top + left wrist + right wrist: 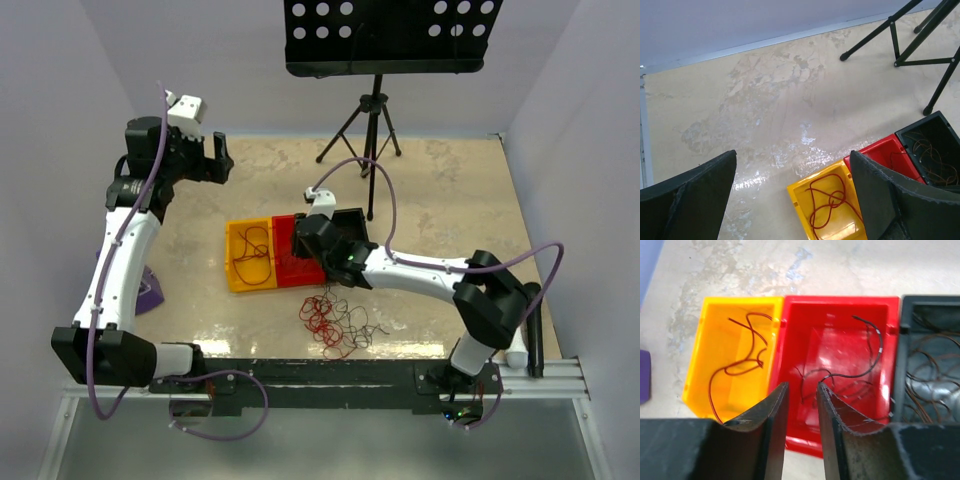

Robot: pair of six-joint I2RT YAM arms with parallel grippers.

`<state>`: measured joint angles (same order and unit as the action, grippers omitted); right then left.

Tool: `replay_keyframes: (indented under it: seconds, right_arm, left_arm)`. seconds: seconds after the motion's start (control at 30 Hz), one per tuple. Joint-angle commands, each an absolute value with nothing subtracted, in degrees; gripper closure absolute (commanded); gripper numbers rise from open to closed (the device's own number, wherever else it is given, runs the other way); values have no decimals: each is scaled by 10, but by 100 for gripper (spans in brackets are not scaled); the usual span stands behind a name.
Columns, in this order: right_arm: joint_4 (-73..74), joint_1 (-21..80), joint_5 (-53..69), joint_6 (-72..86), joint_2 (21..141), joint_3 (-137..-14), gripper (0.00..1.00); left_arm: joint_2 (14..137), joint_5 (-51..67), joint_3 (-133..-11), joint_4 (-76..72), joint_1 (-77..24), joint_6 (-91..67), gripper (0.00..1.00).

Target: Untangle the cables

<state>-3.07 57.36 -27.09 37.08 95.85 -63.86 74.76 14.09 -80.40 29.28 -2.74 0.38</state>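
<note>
A pale stone-patterned table (450,200) with two white robot arms mounted at its near edge. The left arm is raised over the far left corner. Its left gripper (792,155) has its fingers spread wide, holds nothing, and hangs well apart from the work.

The right arm reaches across to three small bins set side by side mid-table: a yellow bin (740,301), a red bin (840,300) and a black bin (930,299). The yellow bin holds one curly reddish wire (745,355), and the black bin holds several brown loops (930,370).

The tangle (335,325), a loose knot of red and dark cables, lies on the table near the front edge, between the bins and the arm bases.

The right gripper (802,386) hovers over the red bin with its fingers part open and a small gap between them. A dark wire (872,347) arcs through the red bin and ends right at one fingertip. From this view it is unclear whether the wire is pinched or loose.

Risks from here:
- If the wire clings to that fingertip, lifting the arm would likely drag it back out of the bin.
- The wire looks springy, so it could flick over the low wall into a neighbouring bin.
- Pulling one strand from the tangle may drag the whole knot, perhaps off the near edge.
</note>
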Motion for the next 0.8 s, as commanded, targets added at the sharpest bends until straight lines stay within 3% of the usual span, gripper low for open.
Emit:
replay_keyframes:
  seconds: [0.0,0.3,0.4,0.6,0.77]
  right_arm:
    - [-71,577,-280,351,995,-692,68]
    - [-64,580,-246,382,1056,-686,67]
    - [-53,580,-230,381,1045,-692,56]
    - [15,580,-199,350,980,-742,21]
    - [48,580,-169,352,930,-732,13]
  left_arm:
    - [760,180,-848,322,-14,-14,0]
    - [759,206,-854,320,-14,-7,0]
    - [766,229,-863,340,-14,-3,0]
    - [767,252,-876,380,-15,40,0]
    - [762,252,-875,396,-15,57,0]
